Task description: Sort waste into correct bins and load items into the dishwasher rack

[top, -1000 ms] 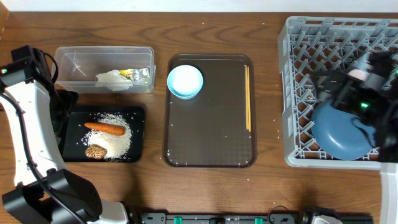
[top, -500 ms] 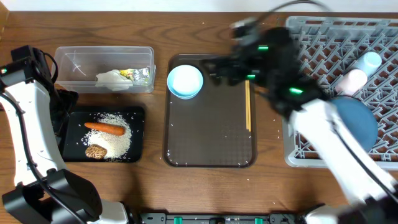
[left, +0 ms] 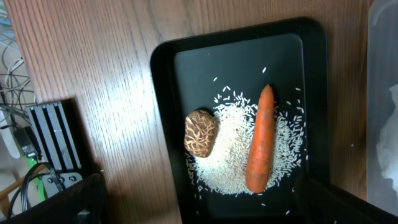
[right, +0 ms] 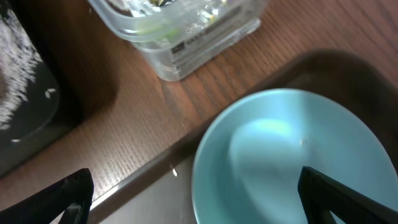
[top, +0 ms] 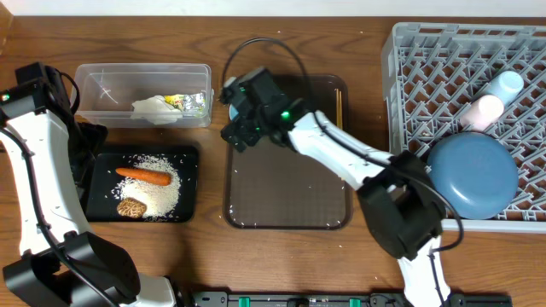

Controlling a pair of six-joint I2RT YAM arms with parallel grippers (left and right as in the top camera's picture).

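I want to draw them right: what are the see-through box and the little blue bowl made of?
The clear rectangular tub looks like thin glossy plastic: its contents show through the walls. The small light-blue round bowl looks smooth and softly shiny, maybe ceramic, maybe hard plastic.

White left arm (top: 38, 175), black joints; white right arm (top: 341, 156), green light (top: 287, 108)

We count one grey lattice crate (top: 409, 51), one dark-blue round plate (top: 473, 175), two cups, a light-blue cup (top: 509, 83) and a pale pink cup (top: 483, 109), one small light-blue bowl (right: 292, 155) beneath the right gripper (right: 199, 202), one brown tray (top: 290, 188), one shallow black tray (left: 205, 68), one clear plastic tub (top: 102, 85), one orange carrot (left: 261, 140) and one brown food lump (left: 201, 132).
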